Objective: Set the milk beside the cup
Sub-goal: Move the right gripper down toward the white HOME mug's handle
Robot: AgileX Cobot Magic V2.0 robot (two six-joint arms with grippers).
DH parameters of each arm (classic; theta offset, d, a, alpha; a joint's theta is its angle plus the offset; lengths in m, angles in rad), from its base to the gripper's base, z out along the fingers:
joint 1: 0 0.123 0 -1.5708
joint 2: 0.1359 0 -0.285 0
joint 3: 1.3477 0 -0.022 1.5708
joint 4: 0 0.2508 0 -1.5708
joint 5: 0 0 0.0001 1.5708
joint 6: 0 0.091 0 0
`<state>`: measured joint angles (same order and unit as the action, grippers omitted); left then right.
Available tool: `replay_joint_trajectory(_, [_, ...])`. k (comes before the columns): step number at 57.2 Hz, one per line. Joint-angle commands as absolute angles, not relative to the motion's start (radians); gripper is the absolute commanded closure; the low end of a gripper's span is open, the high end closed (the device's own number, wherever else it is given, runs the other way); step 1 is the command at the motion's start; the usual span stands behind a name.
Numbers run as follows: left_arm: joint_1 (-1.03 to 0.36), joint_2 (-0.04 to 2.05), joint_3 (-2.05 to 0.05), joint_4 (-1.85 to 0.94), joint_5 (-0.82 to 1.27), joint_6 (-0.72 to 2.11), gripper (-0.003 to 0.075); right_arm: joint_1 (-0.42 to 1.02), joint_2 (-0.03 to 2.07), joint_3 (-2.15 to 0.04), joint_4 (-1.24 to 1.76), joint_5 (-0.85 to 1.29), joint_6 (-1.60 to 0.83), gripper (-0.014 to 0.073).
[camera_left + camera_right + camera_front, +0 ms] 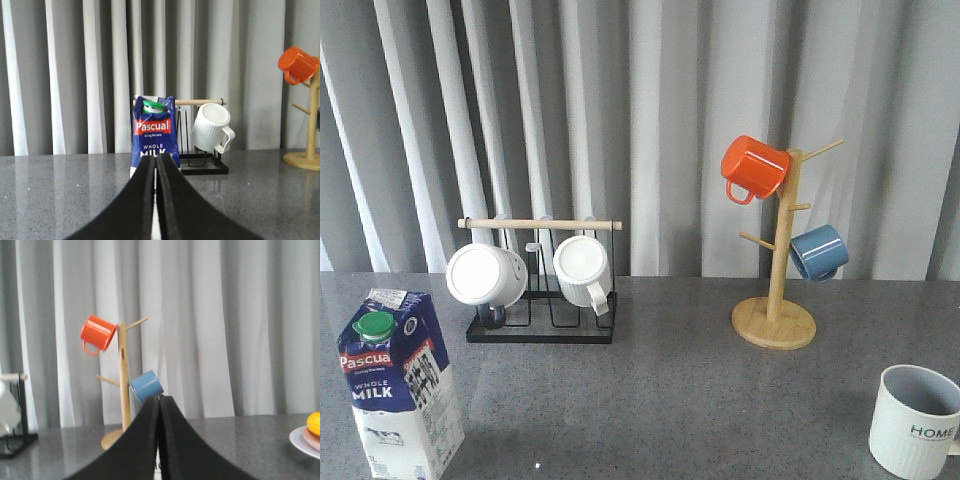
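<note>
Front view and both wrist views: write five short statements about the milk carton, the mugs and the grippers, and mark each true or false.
1. The milk carton stands upright at the table's front left. True.
2. The HOME cup sits beside the carton. False: it is at the far right front, well apart from it.
3. The orange mug hangs above the blue mug on the wooden mug tree. True.
4. The left gripper holds the carton. False: it is shut, empty, short of the carton.
5. The right gripper is open. False: it is shut.
</note>
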<state>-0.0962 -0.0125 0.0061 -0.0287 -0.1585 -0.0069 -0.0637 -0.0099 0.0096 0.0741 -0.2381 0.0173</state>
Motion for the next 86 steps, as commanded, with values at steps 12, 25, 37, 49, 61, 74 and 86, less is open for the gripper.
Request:
replay_joint_trajectory(12, [-0.103, 0.348, -0.231, -0.032, -0.252, 0.066, 0.0727, -0.063, 0.394, -0.350, 0.391, -0.214, -0.458, 0.0599])
replay_joint_trajectory(25, [-0.103, 0.771, -0.509, -0.234, -0.146, -0.047, 0.0727, -0.063, 0.693, -0.509, 0.653, -0.198, -0.567, 0.0599])
replay_joint_trajectory(37, [-0.103, 0.918, -0.606, -0.276, -0.155, -0.046, 0.0727, -0.063, 0.736, -0.510, 0.671, -0.243, -0.615, 0.0599])
replay_joint_trajectory(49, [-0.103, 0.929, -0.606, -0.275, -0.178, -0.046, 0.0727, -0.063, 0.739, -0.510, 0.682, -0.109, -0.727, 0.0597])
replay_joint_trajectory(61, [-0.103, 0.929, -0.606, -0.275, -0.198, -0.046, 0.0724, -0.063, 0.739, -0.510, 0.682, -0.121, -0.730, 0.0547])
replay_joint_trajectory(74, [-0.103, 0.934, -0.606, -0.275, -0.245, -0.038, 0.0640, -0.064, 0.740, -0.510, 0.682, -0.132, -0.791, 0.0311])
replay_joint_trajectory(86, [-0.103, 0.949, -0.606, -0.271, -0.245, -0.036, 0.0419, -0.064, 0.752, -0.510, 0.685, -0.183, -0.823, 0.0089])
